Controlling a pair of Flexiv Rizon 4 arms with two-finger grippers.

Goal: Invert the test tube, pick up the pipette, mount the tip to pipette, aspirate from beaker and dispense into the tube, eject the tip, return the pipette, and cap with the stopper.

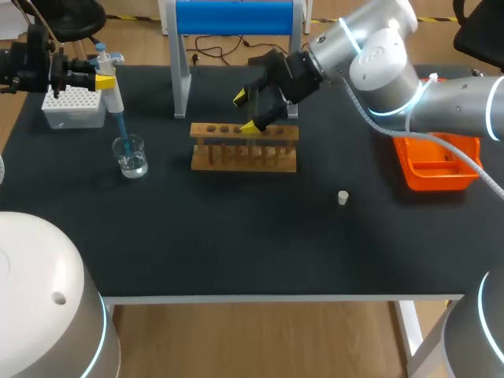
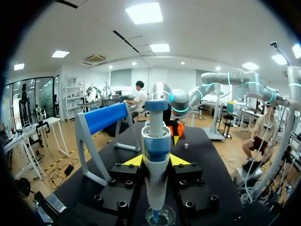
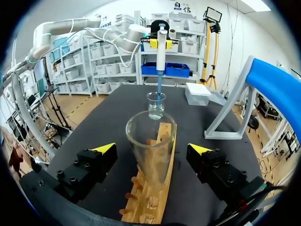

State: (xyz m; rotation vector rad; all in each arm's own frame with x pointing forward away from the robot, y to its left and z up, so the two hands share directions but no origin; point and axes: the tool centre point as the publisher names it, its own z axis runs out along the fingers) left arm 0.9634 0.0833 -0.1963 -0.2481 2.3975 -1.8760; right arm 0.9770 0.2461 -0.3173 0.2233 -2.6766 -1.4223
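My left gripper [image 1: 104,79] is shut on the white and blue pipette [image 1: 110,90]. It holds the pipette upright, with the blue tip [image 1: 122,130] dipped into the small glass beaker [image 1: 130,155]. In the left wrist view the pipette [image 2: 156,150] stands between the yellow tips above the beaker [image 2: 160,217]. My right gripper [image 3: 151,148] is open over the wooden rack [image 3: 153,197]. The glass test tube [image 3: 150,141] stands mouth up in the rack between the spread fingers, and neither finger touches it. The white stopper [image 1: 343,198] lies on the mat right of the rack [image 1: 244,147].
A white tip box [image 1: 73,106] sits at the back left, behind the beaker. A blue and white stand [image 1: 235,17] rises behind the rack. An orange tray [image 1: 437,164] lies at the right, under my right arm.
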